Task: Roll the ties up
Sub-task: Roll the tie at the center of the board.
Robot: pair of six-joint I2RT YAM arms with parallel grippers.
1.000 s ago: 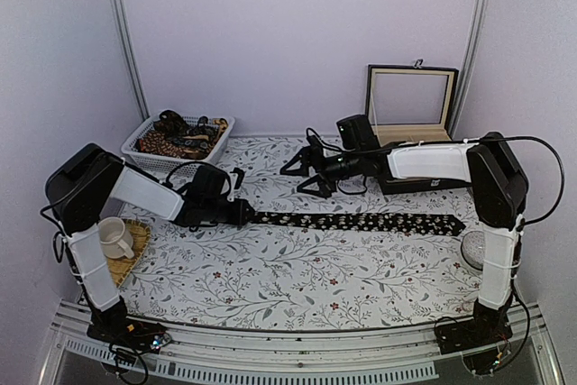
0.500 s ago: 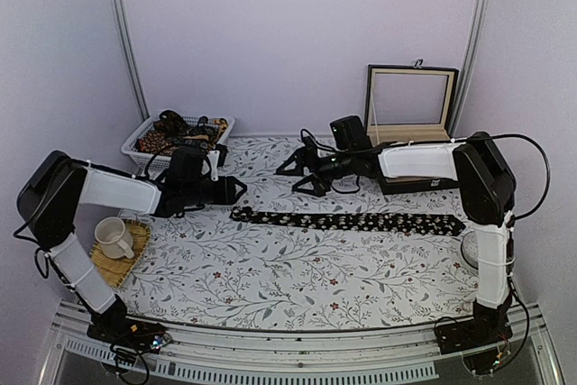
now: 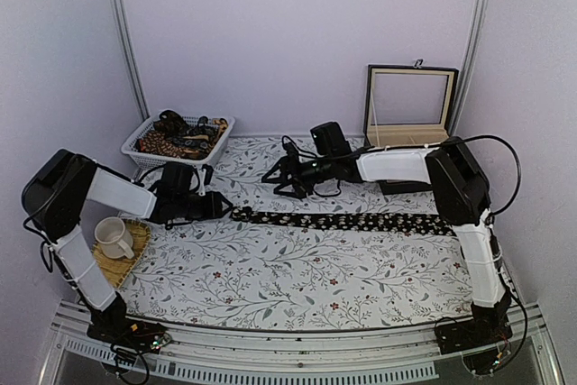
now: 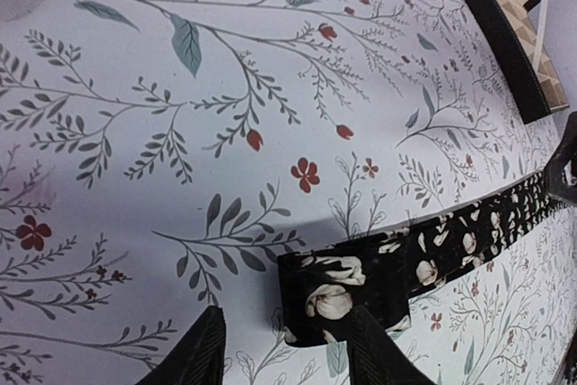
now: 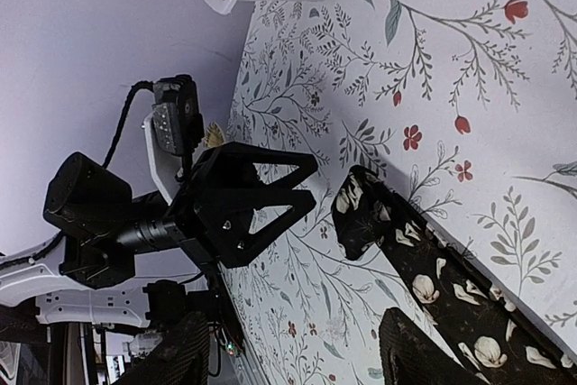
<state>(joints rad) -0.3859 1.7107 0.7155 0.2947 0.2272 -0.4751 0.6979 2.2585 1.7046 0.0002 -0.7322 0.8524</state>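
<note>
A black tie (image 3: 361, 221) with pale flowers lies flat across the tablecloth, running left to right. Its left end (image 4: 343, 290) is folded over on itself. My left gripper (image 3: 224, 207) sits low at that end, open; in the left wrist view the folded end lies just ahead of the left gripper (image 4: 284, 335), touching the right fingertip's edge. My right gripper (image 3: 273, 178) hovers behind the tie's left part, open and empty. The right wrist view shows the tie (image 5: 424, 268) beside its right finger, with the left gripper (image 5: 261, 196) opposite. More ties (image 3: 171, 137) are piled in a basket.
The white basket (image 3: 153, 161) stands at the back left. An open wooden box (image 3: 410, 123) stands at the back right, behind the right arm. A white cup (image 3: 113, 236) rests on a woven mat at the left edge.
My left gripper let go of the tie's end, pulled back left and came low again at it. The tie's end now lies farther left. My right gripper moved left and narrowed its jaws.
</note>
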